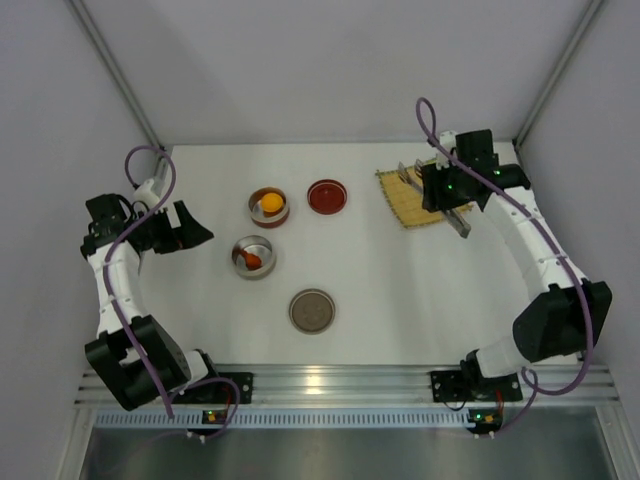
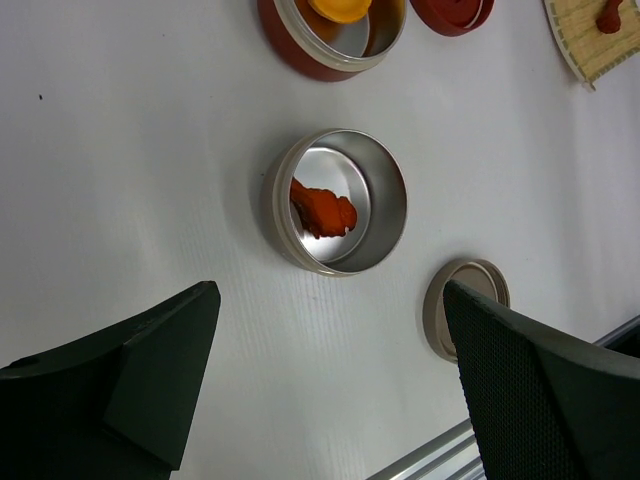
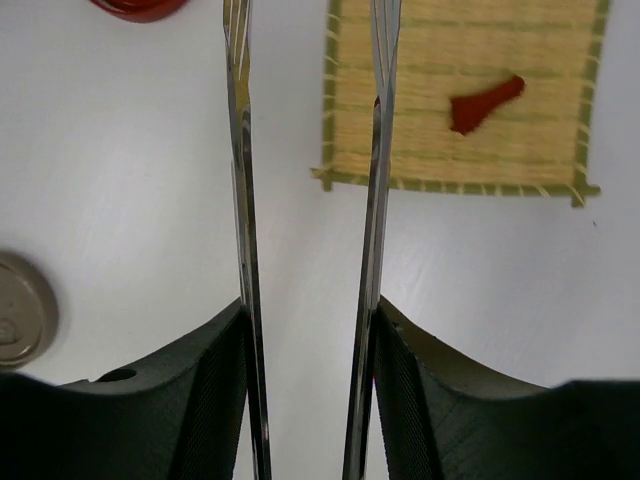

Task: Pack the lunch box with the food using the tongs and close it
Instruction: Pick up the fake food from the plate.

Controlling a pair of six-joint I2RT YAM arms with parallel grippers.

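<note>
White tabletop (image 1: 400, 290), R arm (image 1: 530, 240) and L arm (image 1: 115, 285) bolted at near edge. Square yellow bamboo mat (image 1: 412, 198) at far right. Slim silvery metal tongs (image 3: 240, 200) above it, thin arms running up either side of mat's left edge, tips out of R wrist view. Round red-based metal tin (image 1: 268, 207) and plain round silver tin (image 1: 253, 256) left of centre, near each other but apart; judged the lunch-box tiers. Flat grey-beige round lid (image 1: 312, 311) nearer the bases. Shallow red round lid (image 1: 327, 196) (prob. a lid) just beside red-based tin. Both lids off. Food: round orange ball (image 1: 269, 203) in red-based tin; red-brown lump (image 2: 322, 211) in silver tin; second red-brown lump (image 3: 485, 102) loose on mat, right of tong line, not between tong arms. Approx. two of three pieces packed, closing not begun. Risks: tongs lowered as now aimed → tips straddling mat edge, snagging slats, dragging mat, missing lump; shift to the right needed first. Lump small, irregular → liable to squirt out under hard squeeze or drop en route over table. Smooth tong arms between pads → possible slip or twist in grip. Pose: R arm stretched to far right, wrist bent down, R gripper (image 3: 310, 330) part-closed, fingers pressed on outer faces of both tong arms, tongs gaping. L arm folded back at left edge, L gripper (image 1: 192, 231) pointing toward tins, jaws fully wide, nothing held.
</note>
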